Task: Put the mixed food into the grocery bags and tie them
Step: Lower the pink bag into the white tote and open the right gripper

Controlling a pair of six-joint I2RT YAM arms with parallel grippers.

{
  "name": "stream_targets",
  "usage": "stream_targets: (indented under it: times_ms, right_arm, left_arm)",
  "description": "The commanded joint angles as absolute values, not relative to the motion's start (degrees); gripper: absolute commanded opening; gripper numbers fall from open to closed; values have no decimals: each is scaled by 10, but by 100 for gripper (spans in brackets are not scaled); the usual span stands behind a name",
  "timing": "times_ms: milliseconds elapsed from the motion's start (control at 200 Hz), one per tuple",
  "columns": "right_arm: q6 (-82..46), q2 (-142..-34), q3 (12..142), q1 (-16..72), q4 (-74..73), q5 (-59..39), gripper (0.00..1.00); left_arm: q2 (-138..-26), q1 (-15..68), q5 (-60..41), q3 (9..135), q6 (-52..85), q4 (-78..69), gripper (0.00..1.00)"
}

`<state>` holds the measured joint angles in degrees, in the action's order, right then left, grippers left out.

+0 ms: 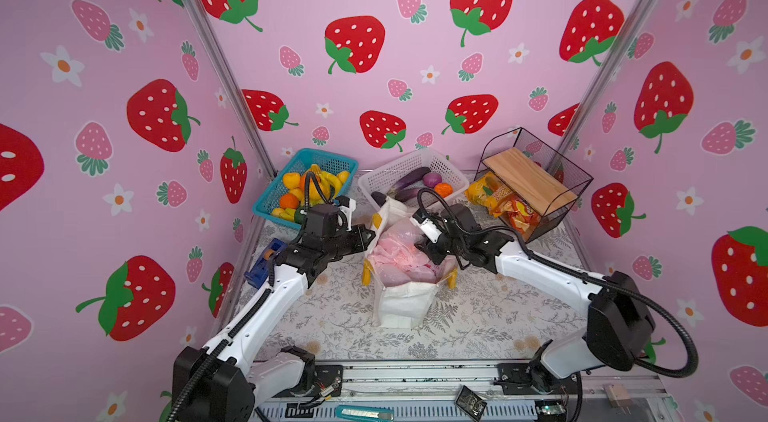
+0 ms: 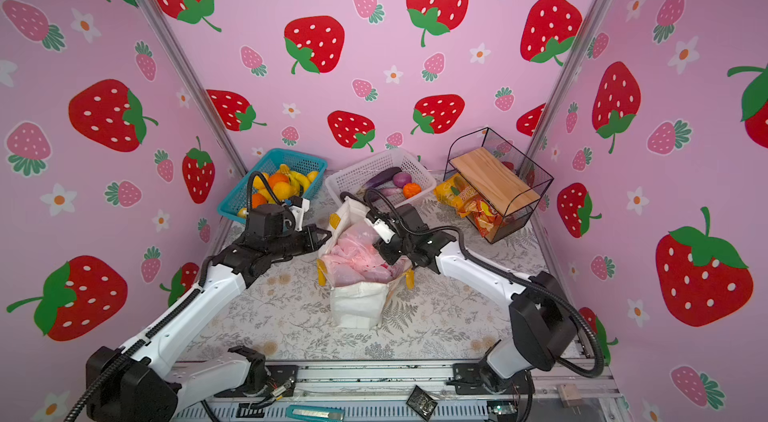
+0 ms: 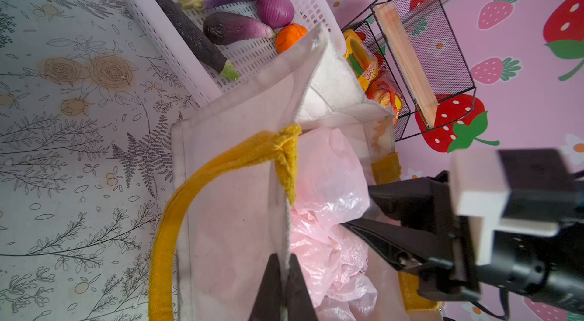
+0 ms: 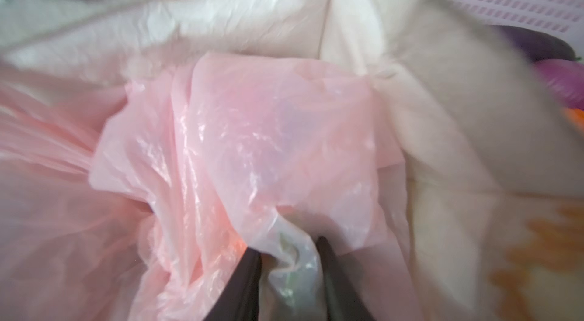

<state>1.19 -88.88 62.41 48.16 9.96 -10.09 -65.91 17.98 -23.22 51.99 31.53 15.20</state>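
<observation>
Step judged: pink plastic bag (image 1: pixel 397 258) to be opened inside white tote (image 1: pixel 405 303). Tote rim best kept pulled outward, one film layer caught, drawn gently.

Left pincer (image 3: pixel 286 261) closed on tote rim fabric. Right pincer (image 4: pixel 289 250) sunk in pink film, jaws partly apart, grip not discernible.

Tote stood upright mid-desk (image 1: pixel 324 316), mouth up, long axis vertical. Pink bag crumpled, axis unclear.

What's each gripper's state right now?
Left gripper: shut on white tote rim.
Right gripper: jaws around pink plastic bag film; grip cannot be told.
</observation>
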Motion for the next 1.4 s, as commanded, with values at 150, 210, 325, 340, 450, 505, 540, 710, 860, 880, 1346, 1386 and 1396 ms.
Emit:
stream_targets:
  times_ms: [150,210,325,340,450,505,540,710,860,880,1346,1386,1396]
  right_arm:
    - [-3,-1007,685,532,95,-134,22]
    - [1,-1008,691,532,104,-129,27]
    - [11,-958,688,527,109,-93,41]
    - [11,-951,688,526,110,-91,43]
    - [16,-893,681,513,129,-73,51]
    - [20,-866,677,511,144,-60,55]
    - [23,-850,673,509,154,-54,56]
    - [31,-805,648,507,214,-29,52]
    - [36,-831,646,508,258,-49,32]
    - [37,-837,645,509,260,-53,30]
    - [50,-996,715,535,194,-100,24]
    - [51,-980,711,535,192,-84,28]
    - [51,-975,709,535,192,-81,30]
  left_arm:
    - [-669,180,-258,502,324,122,0]
    - [-669,181,-257,500,324,123,0]
    - [-663,180,-247,497,323,121,0]
    - [-662,180,-247,496,323,121,0]
    - [-661,180,-241,497,320,122,0]
    - [-659,180,-238,498,317,126,0]
    - [-658,180,-236,498,315,129,0]
    - [-649,180,-228,496,311,134,0]
    - [-648,180,-228,496,311,134,0]
    - [-648,180,-228,496,312,134,0]
    - [-645,180,-236,475,321,132,0]
    - [-644,180,-236,474,320,132,0]
    - [-643,180,-235,473,320,132,0]
